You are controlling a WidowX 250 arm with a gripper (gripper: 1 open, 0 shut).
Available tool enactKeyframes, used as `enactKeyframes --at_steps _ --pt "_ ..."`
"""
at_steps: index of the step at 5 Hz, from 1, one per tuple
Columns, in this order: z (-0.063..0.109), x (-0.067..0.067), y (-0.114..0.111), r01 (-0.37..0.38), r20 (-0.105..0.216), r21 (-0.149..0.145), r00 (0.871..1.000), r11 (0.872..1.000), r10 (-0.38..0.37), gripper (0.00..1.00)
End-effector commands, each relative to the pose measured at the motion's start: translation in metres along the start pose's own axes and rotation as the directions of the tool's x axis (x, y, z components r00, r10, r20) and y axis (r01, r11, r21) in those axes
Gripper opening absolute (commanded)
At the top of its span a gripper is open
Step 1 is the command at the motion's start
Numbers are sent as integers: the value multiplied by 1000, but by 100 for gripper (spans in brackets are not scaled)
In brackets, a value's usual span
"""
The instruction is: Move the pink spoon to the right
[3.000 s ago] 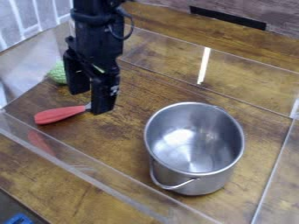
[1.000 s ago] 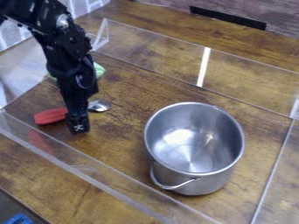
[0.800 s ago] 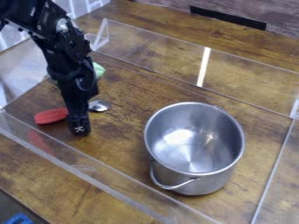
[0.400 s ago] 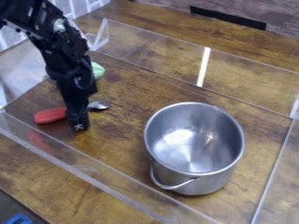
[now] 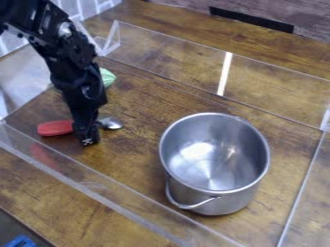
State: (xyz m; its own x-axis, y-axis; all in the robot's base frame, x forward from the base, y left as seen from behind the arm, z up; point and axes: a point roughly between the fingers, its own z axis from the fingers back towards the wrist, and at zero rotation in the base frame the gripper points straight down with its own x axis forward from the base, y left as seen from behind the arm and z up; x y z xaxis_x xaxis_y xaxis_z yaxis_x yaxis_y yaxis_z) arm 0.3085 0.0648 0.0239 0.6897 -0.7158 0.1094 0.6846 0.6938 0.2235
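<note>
One black robot arm reaches down from the upper left of the wooden table [image 5: 154, 92], whose dark brown planks show a streaked grain under a glossy finish. Its black gripper [image 5: 87, 136] points steeply down over the small pink spoon [image 5: 58, 127], which lies flat on the wood at the left side. The spoon's flat pinkish-red plastic handle sticks out to the left of the gripper, and its small shiny metal bowl shows just to the right of it. The jaws stand on either side of the spoon's neck; whether they press on it or stand apart I cannot tell. A green knitted lump [image 5: 106, 75] peeks out behind the arm, soft and nubbly. Well to the right sits a round stainless steel pot [image 5: 214, 159], brushed and dull-shiny inside, with a thin wire handle at its front. Clear plastic walls [image 5: 77, 178] fence the table.
</note>
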Motion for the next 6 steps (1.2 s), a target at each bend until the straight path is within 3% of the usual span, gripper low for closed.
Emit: enactKeyframes --at_steps 1,4,6 --pt "10 2 12 -17 17 28 1000 999 16 0" --pt "30 15 6 -41 -12 -10 999 999 41 0" --pt "51 29 3 -47 -36 -21 998 999 46 0"
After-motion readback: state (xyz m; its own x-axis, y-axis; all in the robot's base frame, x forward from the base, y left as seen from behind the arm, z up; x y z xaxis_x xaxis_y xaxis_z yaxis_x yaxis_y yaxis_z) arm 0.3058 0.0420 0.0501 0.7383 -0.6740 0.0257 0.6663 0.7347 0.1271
